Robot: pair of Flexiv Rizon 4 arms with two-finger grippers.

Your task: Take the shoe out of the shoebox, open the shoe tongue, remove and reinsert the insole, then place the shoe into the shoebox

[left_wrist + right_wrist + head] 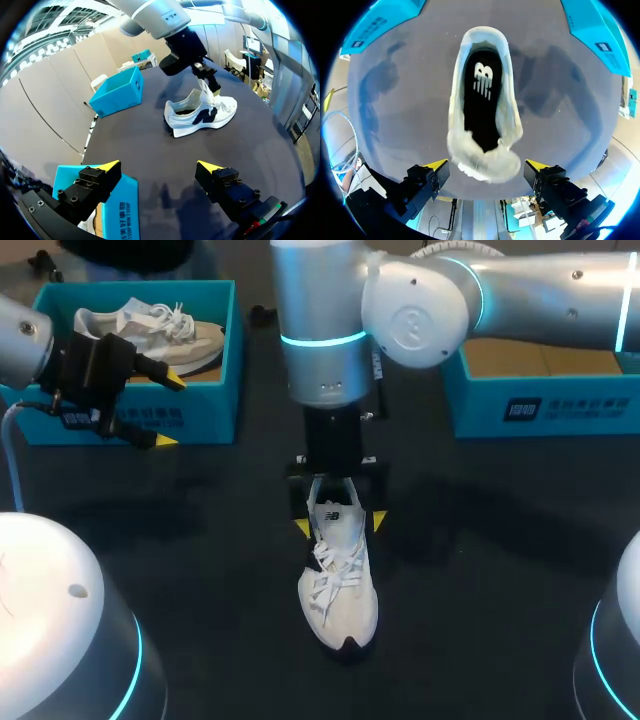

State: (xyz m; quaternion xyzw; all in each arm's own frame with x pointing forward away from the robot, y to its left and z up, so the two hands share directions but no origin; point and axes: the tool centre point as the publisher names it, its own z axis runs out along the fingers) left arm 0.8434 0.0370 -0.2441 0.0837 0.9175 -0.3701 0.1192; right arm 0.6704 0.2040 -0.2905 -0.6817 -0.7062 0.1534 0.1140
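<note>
**Status: shoe out, tongue step in hand, insole not yet pulled**

Shoe [338, 585] sits at the middle of the table [200, 540], upright on its sole, toe toward your near edge and heel toward the far edge. Step one reads as done.

Right gripper [340, 525] hangs straight over the shoe's collar. Its fingers are spread apart, one yellow tip on each side of the shoe, and I see no clamp. Tongue [485, 162] stands up between the fingers, and in the left wrist view it looks lifted off the laces. I'd call it open or nearly so, but I can't confirm that either finger touches it.

Insole [480, 105] is dark and lies flat inside the shoe, fully seated as far as the right wrist view shows. So remove/reinsert reads as not yet done.

Left gripper [170, 411] sits toward the far left corner, fingers wide apart and holding nothing, by the near wall of the left shoebox [215, 400]. That box holds a second shoe [150, 332]. Right shoebox [560, 405] at the far right shows bare cardboard inside, so it's likely your return target.

Left to do, as I judge it: grip the insole, pull it, reseat it, then box the shoe. That puts you roughly a third through. Watch for the tongue flopping back over the opening when you go in
</note>
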